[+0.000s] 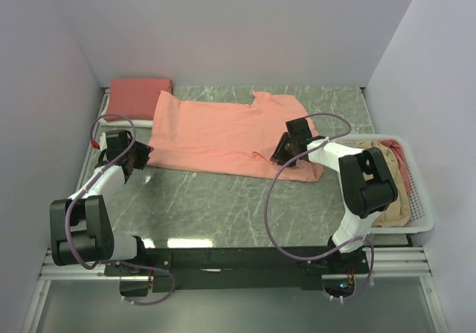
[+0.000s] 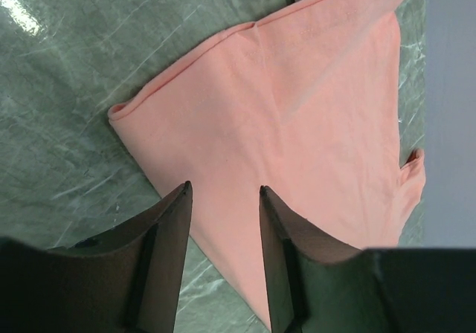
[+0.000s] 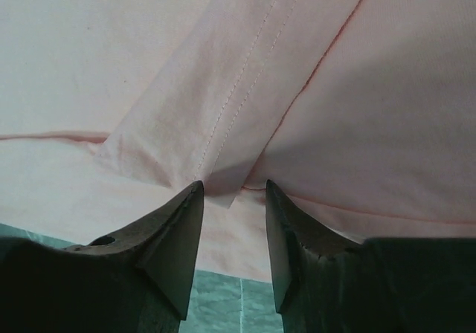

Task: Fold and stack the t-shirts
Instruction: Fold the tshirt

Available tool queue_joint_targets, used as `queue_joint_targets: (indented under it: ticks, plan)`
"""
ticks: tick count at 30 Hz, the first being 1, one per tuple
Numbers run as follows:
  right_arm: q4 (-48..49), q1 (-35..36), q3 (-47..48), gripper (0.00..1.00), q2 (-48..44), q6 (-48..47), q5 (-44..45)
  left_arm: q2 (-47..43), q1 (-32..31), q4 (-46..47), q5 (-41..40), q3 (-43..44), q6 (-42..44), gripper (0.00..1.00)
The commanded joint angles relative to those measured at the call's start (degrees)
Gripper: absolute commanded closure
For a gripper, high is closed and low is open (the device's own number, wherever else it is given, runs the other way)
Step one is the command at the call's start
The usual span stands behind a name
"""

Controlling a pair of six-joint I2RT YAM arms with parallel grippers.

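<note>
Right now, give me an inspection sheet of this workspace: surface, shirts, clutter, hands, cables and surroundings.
surface: green marbled table, with glare patches near the arm bases.
job's things: salmon t-shirt spread flat mid-table; folded reddish shirt in the far left corner; tan shirt and pink shirt heaped in the basket.
clutter: white lattice basket at the right edge.
grippers: left hand open over the salmon t-shirt's near left corner; right hand open at its sleeve hem; neither holds cloth.
cables: left purple cable and right purple cable loop along their arms.
surroundings: plain pale walls on three sides.
</note>
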Motion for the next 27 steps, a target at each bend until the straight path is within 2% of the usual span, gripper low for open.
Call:
queue_joint_targets:
  ticks: [1, 4, 8, 10, 12, 13, 17, 25, 27]
  plan:
    - [2.04, 0.61, 1.58, 0.58, 0.80, 1.38, 0.75, -0.42, -0.26, 2.60, 0.30, -0.09, 0.27, 0.54]
    - [1.78, 0.70, 2.37, 0.64, 1.42, 1.73, 1.10, -0.33, -0.26, 2.61, 0.48, -0.09, 0.27, 0.54]
    - [0.38, 0.79, 4.30, 0.81, 2.21, 1.64, 1.19, -0.15, -0.17, 2.61, 0.66, 0.08, 0.45, 0.54]
    - [-0.42, 0.79, 5.80, 0.84, 2.56, 1.38, 1.36, -0.15, -0.26, 2.61, 0.74, 0.00, 0.54, 0.55]
    - [-1.13, 1.05, 6.42, 0.82, 2.56, 1.12, 1.19, 0.02, -0.26, 2.52, 0.92, 0.26, 0.71, 0.54]
    - [-1.39, 1.22, 6.33, 0.76, 2.04, 1.03, 1.45, -0.06, -0.17, 2.61, 1.01, 0.35, 0.80, 0.54]
    - [-0.43, 1.93, 4.58, 0.68, 0.72, 1.20, 1.80, -0.06, -0.17, 2.34, 0.48, 0.17, 0.54, 0.54]
    - [-0.16, 2.89, 3.87, 0.68, 2.48, 1.55, 2.24, 0.29, -0.26, 2.52, 0.74, 0.09, 0.54, 0.55]
    - [0.02, 2.98, 3.35, 0.73, 2.30, 1.73, 2.77, 0.29, -0.26, 2.69, 0.92, 0.17, 0.54, 0.55]
